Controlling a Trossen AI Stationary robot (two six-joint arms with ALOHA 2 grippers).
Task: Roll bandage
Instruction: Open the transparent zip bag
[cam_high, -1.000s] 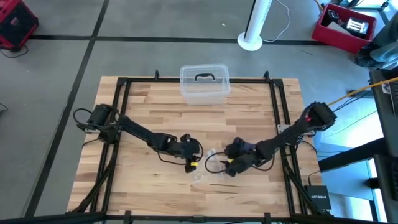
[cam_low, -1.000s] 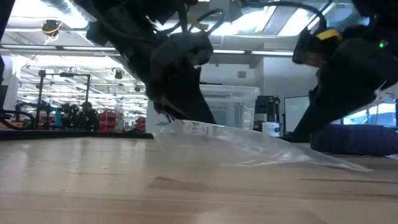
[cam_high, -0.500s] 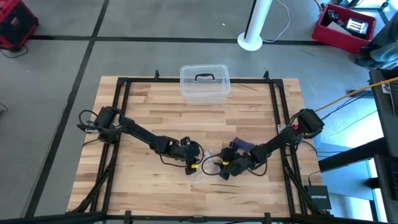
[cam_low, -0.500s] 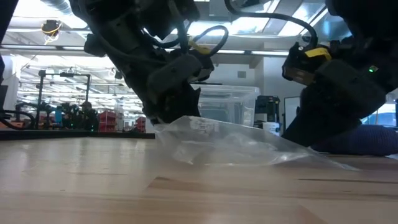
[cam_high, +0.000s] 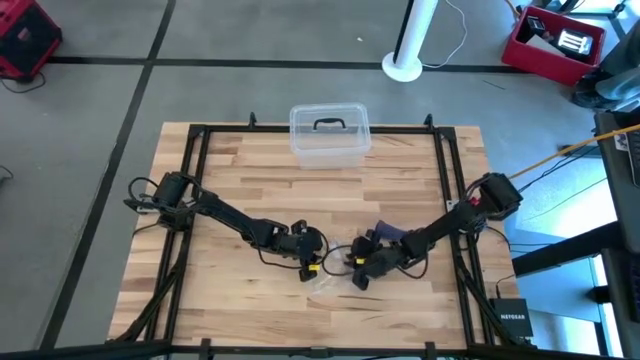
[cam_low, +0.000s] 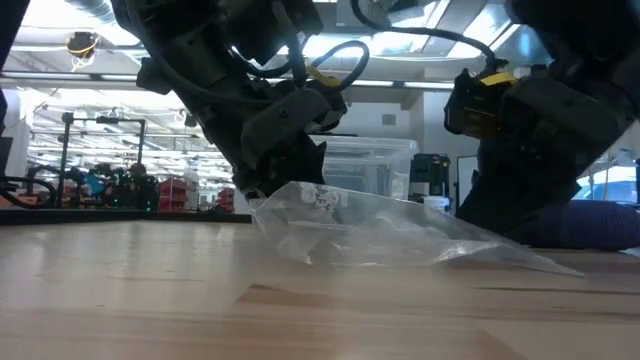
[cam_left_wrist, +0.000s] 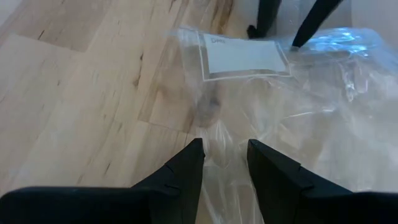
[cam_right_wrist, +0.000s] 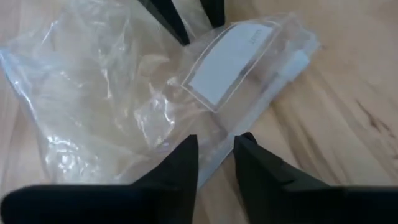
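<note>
Bandage (cam_high: 387, 233) lay behind the right arm, untouched; the left gripper (cam_left_wrist: 225, 163) and right gripper (cam_right_wrist: 216, 160), jaws part open, were over the clear plastic bag (cam_low: 380, 232); pulling apart could tear it or slip.

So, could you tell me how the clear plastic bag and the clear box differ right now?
The plastic bag is soft and crumpled flat between both grippers near the middle of the table; the box is rigid, upright and alone at the far edge. The bag bears a white label; the box has a black handle. Both are transparent.
</note>
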